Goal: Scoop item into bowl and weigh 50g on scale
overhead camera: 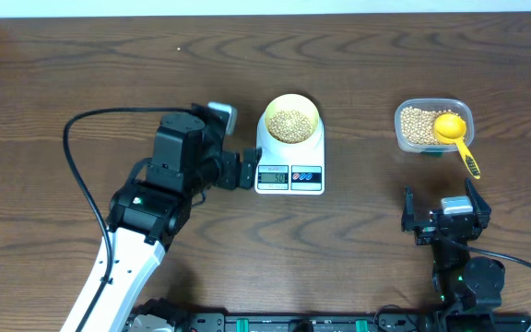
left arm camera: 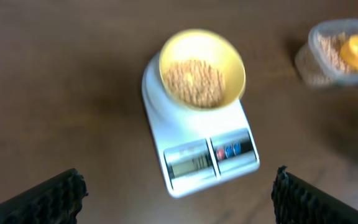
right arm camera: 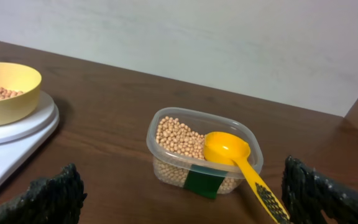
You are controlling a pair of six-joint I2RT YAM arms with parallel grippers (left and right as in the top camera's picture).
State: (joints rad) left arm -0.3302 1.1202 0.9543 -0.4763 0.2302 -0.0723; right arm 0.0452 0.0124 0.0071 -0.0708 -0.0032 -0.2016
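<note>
**Scoop handle points at the right arm; both grippers empty**

The scoop (overhead camera: 454, 134) rests in the clear tub (overhead camera: 400, 129) twd the back-right part of the table (overhead camera: 358, 74). Its head is on the beans there. Its long axis runs from the tub twd the front edge, drifting slightly right, w/ the handle overhanging the tub's rim.

The right gripper (overhead camera: 442, 207) sits directly front-side of that handle and near it, so it's by far the closer arm. It is raised, aimed twd the back edge, fingers spread wide w/ nothing between them.

The scale (overhead camera: 289, 177) is mid-table. The bowl (overhead camera: 267, 122) sits on its back half, and a layer of beans (overhead camera: 290, 124) covers the bowl's bottom.

The left gripper (overhead camera: 238, 171) is just beside the scale's left edge; it isn't touching. Its arm reaches in from the front-left corner, jaws wide apart, holding nothing.

The display reads 50. If it's short, we judge the right arm should take the handle and top up.
</note>
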